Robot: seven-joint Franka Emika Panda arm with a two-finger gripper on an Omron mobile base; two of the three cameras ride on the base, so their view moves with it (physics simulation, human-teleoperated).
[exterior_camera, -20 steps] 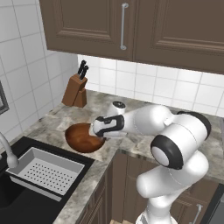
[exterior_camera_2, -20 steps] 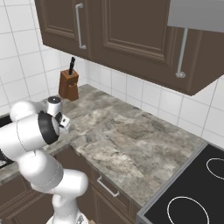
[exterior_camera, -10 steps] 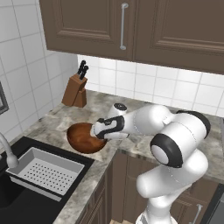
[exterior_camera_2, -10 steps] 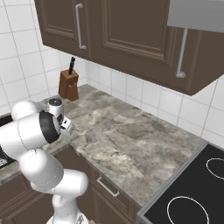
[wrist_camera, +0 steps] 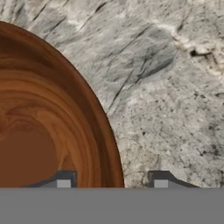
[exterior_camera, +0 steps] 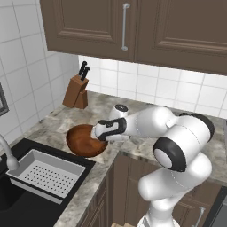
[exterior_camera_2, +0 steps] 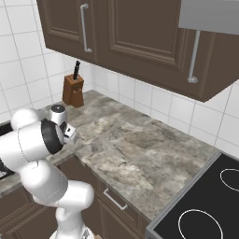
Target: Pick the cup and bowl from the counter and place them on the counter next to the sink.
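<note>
now, pincer [wrist_camera: 112, 183] released astride the rim of the bowl [exterior_camera: 84, 141], bowl on counter [exterior_camera: 128, 148] beside sink [exterior_camera: 17, 201]

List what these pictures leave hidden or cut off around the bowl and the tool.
- Bowl: in the left base view its right rim is behind the tool.
- Bowl, hand view: cut off by the left edge.
- Tool's fingertips, hand view: their ends are cut off low in the frame, so contact with the rim is unclear.

knife block [exterior_camera: 76, 92] – cabinets [exterior_camera: 133, 26], stovetop [exterior_camera_2: 205, 205]
</note>
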